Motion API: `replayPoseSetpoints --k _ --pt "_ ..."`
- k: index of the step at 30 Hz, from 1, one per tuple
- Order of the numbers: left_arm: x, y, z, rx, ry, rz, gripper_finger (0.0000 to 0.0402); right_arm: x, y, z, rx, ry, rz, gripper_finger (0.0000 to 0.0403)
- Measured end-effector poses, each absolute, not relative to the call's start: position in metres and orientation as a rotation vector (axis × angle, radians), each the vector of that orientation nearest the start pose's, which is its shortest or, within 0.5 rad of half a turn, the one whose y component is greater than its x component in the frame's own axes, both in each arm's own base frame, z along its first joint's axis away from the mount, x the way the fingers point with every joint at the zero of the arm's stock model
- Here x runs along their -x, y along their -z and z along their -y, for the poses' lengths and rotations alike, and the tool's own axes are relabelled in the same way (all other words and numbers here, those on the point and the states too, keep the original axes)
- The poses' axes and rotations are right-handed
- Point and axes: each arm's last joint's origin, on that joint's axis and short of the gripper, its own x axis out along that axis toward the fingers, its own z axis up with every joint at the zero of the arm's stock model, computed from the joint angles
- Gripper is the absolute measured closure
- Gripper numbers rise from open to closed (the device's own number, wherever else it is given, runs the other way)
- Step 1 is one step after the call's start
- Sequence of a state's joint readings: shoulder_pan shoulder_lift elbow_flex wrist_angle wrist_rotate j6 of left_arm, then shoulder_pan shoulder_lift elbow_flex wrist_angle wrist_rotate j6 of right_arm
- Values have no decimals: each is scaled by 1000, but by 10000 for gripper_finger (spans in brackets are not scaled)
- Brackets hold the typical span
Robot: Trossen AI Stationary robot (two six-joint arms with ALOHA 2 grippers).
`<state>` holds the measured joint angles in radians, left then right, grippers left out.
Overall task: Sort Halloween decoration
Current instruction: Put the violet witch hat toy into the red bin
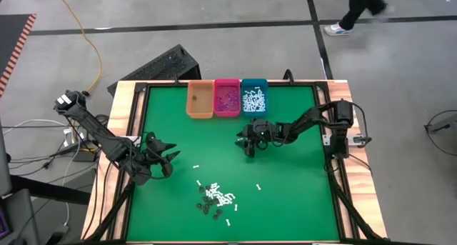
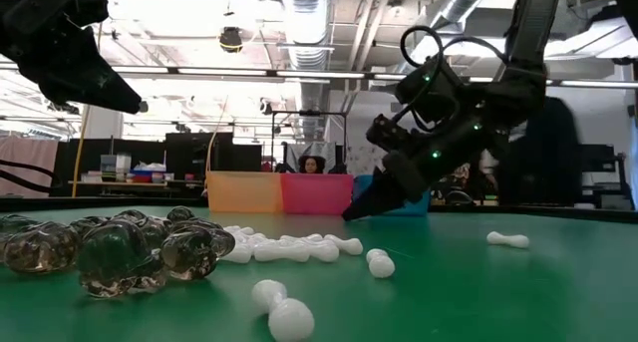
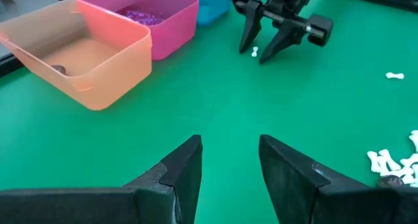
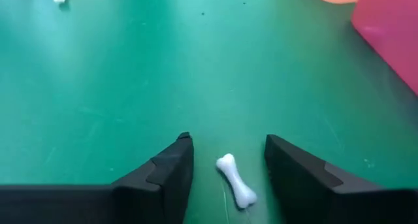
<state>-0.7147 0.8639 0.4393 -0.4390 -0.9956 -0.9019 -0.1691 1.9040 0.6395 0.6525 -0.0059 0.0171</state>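
Right gripper (image 4: 225, 168) hovering low over table (image 1: 300, 195), jaws standing open, gripping nothing. White bone (image 4: 236, 180) lying between fingertips, long axis running nearly along fingers. Teal bin (image 1: 253, 96) sitting just behind. Left gripper (image 3: 228, 165) waiting open, empty, farther off. Main pile (image 1: 214, 197) lying well apart, nothing blocking.

No text, label, brand, number or sign can be read anywhere on the table, the bins or in the room.
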Motion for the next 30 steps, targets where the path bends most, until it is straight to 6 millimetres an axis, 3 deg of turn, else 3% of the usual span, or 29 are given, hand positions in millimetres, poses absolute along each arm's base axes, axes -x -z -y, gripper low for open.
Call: replayPoseSetpoints --k 6,10,15,22,30 --pt "-129 -194 80 214 -473 -403 258 -311 -67 54 -135 177 -654 265" --pt "-129 -193 80 217 -461 -423 258 -310 -66 54 -138 183 -655 329" --pt "-129 -193 80 221 -456 -430 258 -312 -68 54 -156 178 -631 379" --pt "-129 -192 80 219 -454 -435 258 -315 -79 53 -221 183 -545 385" --pt "-129 -192 80 212 -452 -437 258 -307 -132 65 -181 206 -431 386"
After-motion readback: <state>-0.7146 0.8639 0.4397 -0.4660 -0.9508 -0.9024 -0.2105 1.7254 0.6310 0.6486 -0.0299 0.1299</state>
